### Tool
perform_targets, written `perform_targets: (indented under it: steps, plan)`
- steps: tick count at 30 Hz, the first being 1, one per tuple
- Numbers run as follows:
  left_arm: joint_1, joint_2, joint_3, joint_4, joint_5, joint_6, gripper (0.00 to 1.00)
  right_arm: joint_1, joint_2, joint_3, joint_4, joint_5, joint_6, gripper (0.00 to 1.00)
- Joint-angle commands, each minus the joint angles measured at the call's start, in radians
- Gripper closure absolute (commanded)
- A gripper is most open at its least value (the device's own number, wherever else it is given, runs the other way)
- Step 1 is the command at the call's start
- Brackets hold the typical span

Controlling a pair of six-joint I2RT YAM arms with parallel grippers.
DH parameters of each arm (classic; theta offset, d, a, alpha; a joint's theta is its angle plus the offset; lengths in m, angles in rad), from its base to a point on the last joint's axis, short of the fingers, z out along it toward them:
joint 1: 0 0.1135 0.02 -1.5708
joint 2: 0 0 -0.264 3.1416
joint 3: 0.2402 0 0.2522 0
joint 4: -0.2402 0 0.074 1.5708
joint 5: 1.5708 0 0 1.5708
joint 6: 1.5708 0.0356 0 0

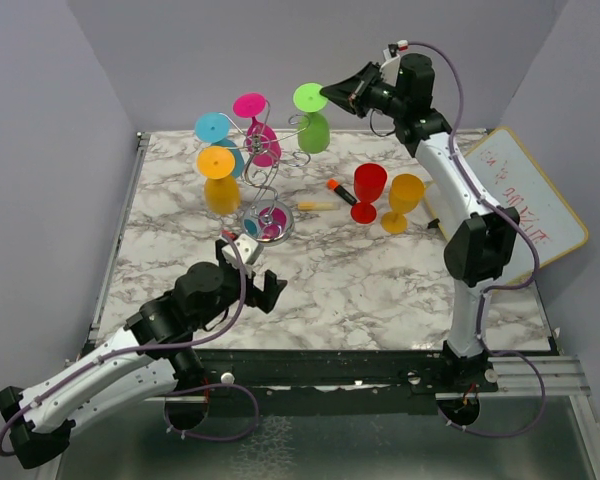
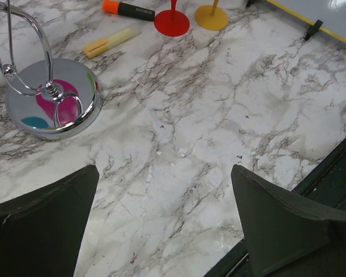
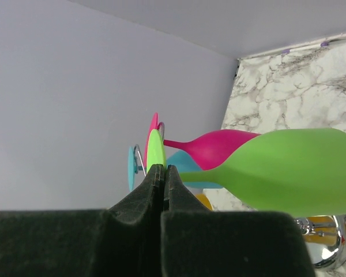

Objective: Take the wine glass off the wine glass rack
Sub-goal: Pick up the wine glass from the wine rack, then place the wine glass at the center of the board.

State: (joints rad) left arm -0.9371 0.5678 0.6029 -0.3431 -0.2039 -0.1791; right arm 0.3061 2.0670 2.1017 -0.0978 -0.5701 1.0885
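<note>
Wine glass rack (image 1: pixel 268 222) stands mid-table toward the far side, its mirror base (image 2: pixel 52 98) flat on the marble table (image 1: pixel 380 290). Four glasses hang upside down from its scroll arms: cyan (image 1: pixel 212 127), pink (image 1: pixel 263 143), orange (image 1: pixel 221 192), and the green wine glass (image 1: pixel 315 130) on the right side. Right gripper (image 1: pixel 332 93) is raised at the height of the rack top, its jaws closed to a thin slit on the rim of the green glass's foot (image 3: pixel 155 149), with the bowl just beside the fingers. Left gripper (image 1: pixel 258 272) hovers well above the marble just in front of the rack base, jaws wide apart, nothing between them. A red glass (image 1: pixel 369 190) and a yellow-orange glass (image 1: pixel 404 200) stand upright right of the rack. An orange marker (image 1: pixel 340 190) and a yellow marker (image 1: pixel 315 205) lie near them. A whiteboard (image 1: pixel 525 195) sits at the table's right edge.
</note>
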Motion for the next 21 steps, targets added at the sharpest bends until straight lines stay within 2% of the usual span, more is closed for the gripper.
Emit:
perform_targets:
  steps: [1,8,16,21]
  plan:
    - [0.004,-0.033,0.034,-0.02,-0.027,0.002,0.01,-0.026,-0.115,-0.055,0.025,0.002,-0.064,0.99]
    - [0.004,-0.015,0.047,-0.028,-0.008,0.007,0.01,-0.055,-0.262,-0.212,0.049,0.005,-0.15,0.99]
    - [0.004,-0.096,0.034,-0.017,-0.06,0.003,0.01,-0.058,-0.521,-0.49,0.046,0.044,-0.297,1.0]
    - [0.004,-0.076,0.03,-0.006,-0.012,0.015,0.01,-0.058,-0.661,-0.624,0.067,-0.025,-0.348,0.99]
